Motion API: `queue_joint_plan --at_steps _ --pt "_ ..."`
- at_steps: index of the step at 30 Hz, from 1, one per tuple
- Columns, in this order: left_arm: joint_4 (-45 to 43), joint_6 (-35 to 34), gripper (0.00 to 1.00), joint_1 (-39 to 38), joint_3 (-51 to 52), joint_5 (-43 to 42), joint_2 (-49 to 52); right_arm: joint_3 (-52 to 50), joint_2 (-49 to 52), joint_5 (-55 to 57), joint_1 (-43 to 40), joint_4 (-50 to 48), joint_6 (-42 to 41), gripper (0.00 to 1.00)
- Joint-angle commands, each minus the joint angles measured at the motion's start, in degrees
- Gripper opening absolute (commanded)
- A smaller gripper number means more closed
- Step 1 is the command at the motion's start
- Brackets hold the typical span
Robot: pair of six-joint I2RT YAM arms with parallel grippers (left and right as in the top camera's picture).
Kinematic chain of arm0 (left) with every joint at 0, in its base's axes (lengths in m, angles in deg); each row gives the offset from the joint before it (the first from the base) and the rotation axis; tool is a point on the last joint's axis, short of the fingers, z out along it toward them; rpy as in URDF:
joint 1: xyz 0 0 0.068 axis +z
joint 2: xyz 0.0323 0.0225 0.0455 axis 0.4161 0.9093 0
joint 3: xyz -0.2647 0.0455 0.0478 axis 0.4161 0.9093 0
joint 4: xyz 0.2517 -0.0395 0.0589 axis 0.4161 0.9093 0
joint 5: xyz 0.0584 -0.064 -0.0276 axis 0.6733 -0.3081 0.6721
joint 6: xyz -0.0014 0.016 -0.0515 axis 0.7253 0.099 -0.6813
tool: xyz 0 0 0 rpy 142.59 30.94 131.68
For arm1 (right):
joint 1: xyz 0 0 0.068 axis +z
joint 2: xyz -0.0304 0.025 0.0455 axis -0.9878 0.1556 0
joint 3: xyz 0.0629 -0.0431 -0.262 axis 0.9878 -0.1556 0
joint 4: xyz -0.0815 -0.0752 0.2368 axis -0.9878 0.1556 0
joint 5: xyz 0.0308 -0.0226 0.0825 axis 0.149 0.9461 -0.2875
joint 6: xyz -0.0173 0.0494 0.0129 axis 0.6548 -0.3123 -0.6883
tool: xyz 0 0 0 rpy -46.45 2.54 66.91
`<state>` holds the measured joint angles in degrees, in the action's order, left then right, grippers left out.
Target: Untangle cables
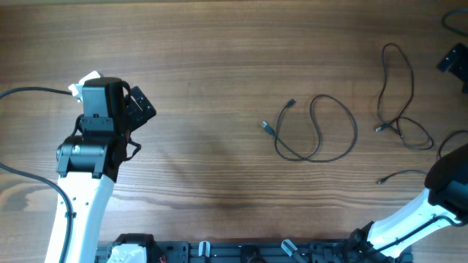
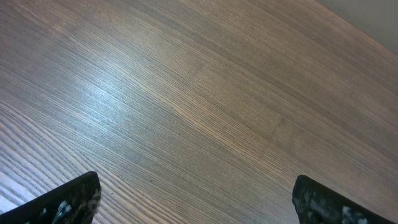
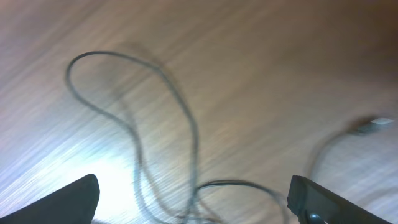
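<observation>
Three thin black cables lie apart on the wooden table. One loose loop (image 1: 355, 130) with two small plugs is right of centre. A long narrow loop (image 1: 398, 120) lies at the far right. A short strand (image 1: 402, 173) with a plug lies below it. My left gripper (image 1: 139, 109) is far to the left, open and empty over bare wood (image 2: 196, 199). My right gripper (image 3: 193, 202) is open, with blurred cable (image 3: 184, 106) lying between and beyond its fingers; a plug (image 3: 373, 124) shows at the right. In the overhead view the right fingers are partly in view at the right edge.
The right arm (image 1: 439, 197) rises from the front edge towards the right edge. A dark unit (image 1: 455, 58) sits at the far right edge. The left arm's thick wire (image 1: 29, 91) trails off to the left. A black rail (image 1: 256, 252) runs along the front.
</observation>
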<state>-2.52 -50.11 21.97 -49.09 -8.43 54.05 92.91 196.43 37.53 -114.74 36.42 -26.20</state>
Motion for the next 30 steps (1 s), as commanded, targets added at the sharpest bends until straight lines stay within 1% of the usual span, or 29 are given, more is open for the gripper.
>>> queue_joint_plan --at_steps 1,4,7,11,13,17,19,21,25,27,29,30 --pt "-0.1 0.7 1.0 0.3 -0.3 -0.3 -0.6 0.3 -1.0 -16.5 0.1 1.1 6.7 0.99" --pt "-0.1 0.7 1.0 0.3 -0.3 -0.3 -0.6 0.3 -2.0 -27.1 0.3 4.4 13.0 1.0" --pt "-0.1 0.7 1.0 0.3 -0.3 -0.3 -0.6 0.3 -2.3 -33.1 2.0 9.3 17.5 1.0" --pt "-0.1 0.7 1.0 0.3 -0.3 -0.3 -0.6 0.3 -2.3 -32.9 6.0 15.3 21.7 1.0" --pt "-0.1 0.7 1.0 0.3 -0.3 -0.3 -0.6 0.2 -2.3 -31.0 10.0 17.1 21.3 1.0" --pt "-0.1 0.7 1.0 0.3 -0.3 -0.3 -0.6 -1.6 -2.2 -30.4 17.1 16.7 20.7 1.0" --pt "-0.1 0.7 1.0 0.3 -0.3 -0.3 -0.6 -3.3 -2.2 -29.9 19.8 14.5 17.2 1.0" --pt "-0.1 0.7 1.0 0.3 -0.3 -0.3 -0.6 -5.9 -2.2 -25.5 22.9 10.8 9.8 1.0" --pt "-0.1 0.7 1.0 0.3 -0.3 -0.3 -0.6 -12.0 -2.2 -19.2 27.9 4.1 0.3 1.0" --pt "-0.1 0.7 1.0 0.3 -0.3 -0.3 -0.6 -15.9 -2.2 -15.7 30.4 0.0 -6.0 1.0" --pt "-0.1 0.7 1.0 0.3 -0.3 -0.3 -0.6 -20.6 -2.2 -15.3 33.0 -4.9 -9.2 0.99" --pt "-0.1 0.7 1.0 0.3 -0.3 -0.3 -0.6 -22.3 -2.2 -15.4 33.9 -6.7 -9.6 0.98"
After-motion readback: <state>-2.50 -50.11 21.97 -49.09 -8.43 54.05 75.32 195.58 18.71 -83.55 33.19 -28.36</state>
